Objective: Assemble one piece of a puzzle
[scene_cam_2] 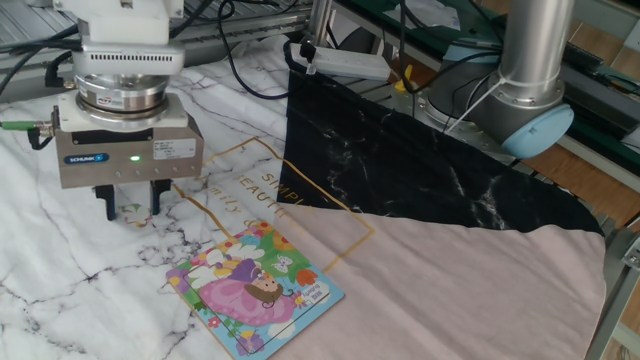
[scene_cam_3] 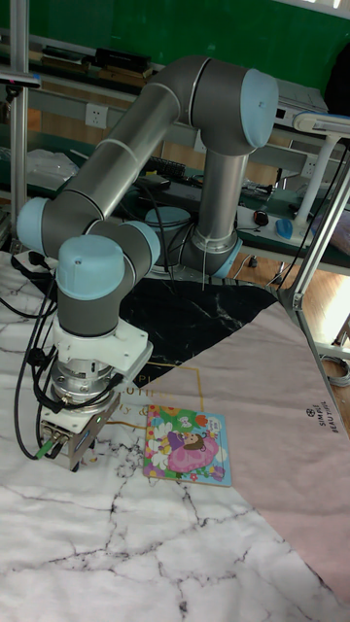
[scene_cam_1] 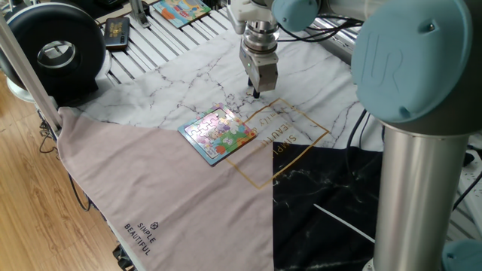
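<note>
— The other fixed view first: where was the end effector (scene_cam_2: pixel 132 207)?
— It hung low over the white marble-patterned cloth (scene_cam_2: pixel 60 270) on the desk, up and to the left of the small square puzzle board with the blue rim and pink-and-green cartoon picture (scene_cam_2: pixel 255 288). The two were apart, with a strip of cloth between them.
— And its fingers (scene_cam_2: pixel 105 204)?
— The dark fingers stood parted, one on each side of the tiny pale whitish-grey jigsaw piece (scene_cam_2: pixel 131 212), which lay on the cloth. I could not tell whether the pads touched it.
— Did one fixed view agree?
— There the end effector (scene_cam_1: pixel 255 93) pointed down just beyond the puzzle board (scene_cam_1: pixel 218 134), near the gold printed lettering (scene_cam_1: pixel 277 129). The piece was too small to make out.
— And the tall fixed view?
— The grey arm with pale blue joints (scene_cam_3: pixel 165 117) bent down to the end effector (scene_cam_3: pixel 70 455), left of the puzzle board (scene_cam_3: pixel 188 446). The fingertips were hidden there.
</note>
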Robot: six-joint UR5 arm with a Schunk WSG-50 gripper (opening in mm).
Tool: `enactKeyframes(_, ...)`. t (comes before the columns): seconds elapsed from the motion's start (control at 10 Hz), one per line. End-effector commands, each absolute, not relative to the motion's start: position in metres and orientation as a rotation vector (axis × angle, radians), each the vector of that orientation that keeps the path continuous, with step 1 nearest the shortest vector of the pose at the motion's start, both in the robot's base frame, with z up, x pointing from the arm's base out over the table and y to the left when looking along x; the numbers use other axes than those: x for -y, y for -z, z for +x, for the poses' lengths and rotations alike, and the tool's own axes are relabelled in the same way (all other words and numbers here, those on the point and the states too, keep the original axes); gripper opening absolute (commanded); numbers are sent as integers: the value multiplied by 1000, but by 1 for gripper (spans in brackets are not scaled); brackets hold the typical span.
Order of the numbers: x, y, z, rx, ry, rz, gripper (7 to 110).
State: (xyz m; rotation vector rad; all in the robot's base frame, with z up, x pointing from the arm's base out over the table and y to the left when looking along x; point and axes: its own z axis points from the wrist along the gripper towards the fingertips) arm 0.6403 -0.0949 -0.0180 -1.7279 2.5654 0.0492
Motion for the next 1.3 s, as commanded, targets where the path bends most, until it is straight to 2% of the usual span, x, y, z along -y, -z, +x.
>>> enactKeyframes(0.0,93,15,638,-2595,-101,-1699,44)
enactKeyframes(0.3,96,0,636,-2645,-77,-1703,44)
enactKeyframes(0.4,94,4,638,-2644,-83,-1694,22)
enactKeyframes(0.9,93,9,634,-2648,-83,-1714,22)
enactKeyframes(1.0,91,11,631,-2651,-91,-1716,44)
enactKeyframes(1.2,90,12,631,-2650,-80,-1710,44)
